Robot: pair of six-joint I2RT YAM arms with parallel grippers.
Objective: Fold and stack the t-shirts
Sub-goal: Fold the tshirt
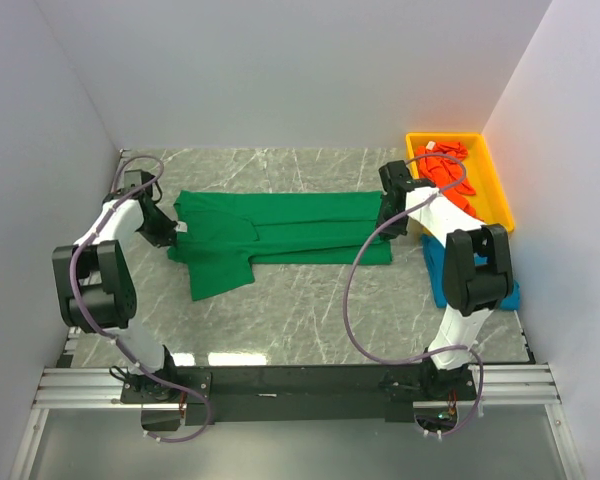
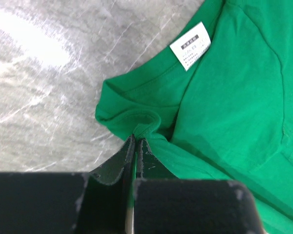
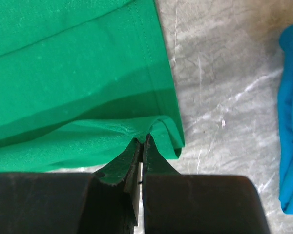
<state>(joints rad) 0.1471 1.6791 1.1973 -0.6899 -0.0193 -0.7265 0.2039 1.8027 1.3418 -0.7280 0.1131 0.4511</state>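
**Top external.** Green t-shirt [image 1: 280, 232] is lying stretched sideways across the middle of the marble worktop [image 1: 310, 320]. It is partly folded lengthwise, with one sleeve [image 1: 215, 275] trailing toward the near edge. Left gripper [image 1: 166, 232] is sitting at its neck end, right gripper [image 1: 388, 222] at its bottom end. Orange-red t-shirt [image 1: 442, 168] is lying crumpled in the yellow bin [image 1: 497, 190]. Blue t-shirt [image 1: 433, 262] is lying on the worktop just beside the bin, under the right arm.

**Left wrist.** Fingers [image 2: 118, 163] are clenching a small pucker of the collar [image 2: 141, 122]. White neck label [image 2: 191, 45] is showing face up nearby.

**Right wrist.** Fingers are pinching the hem [image 3: 161, 126] at its corner, and cloth is ridging up at the pinch.

**Handling, judged.** Light, limp cotton that is likely going to sag between the two holds. Seamed edges such as collar and hem are offering the firmest purchase. Slack looks likely to wrinkle the fold.
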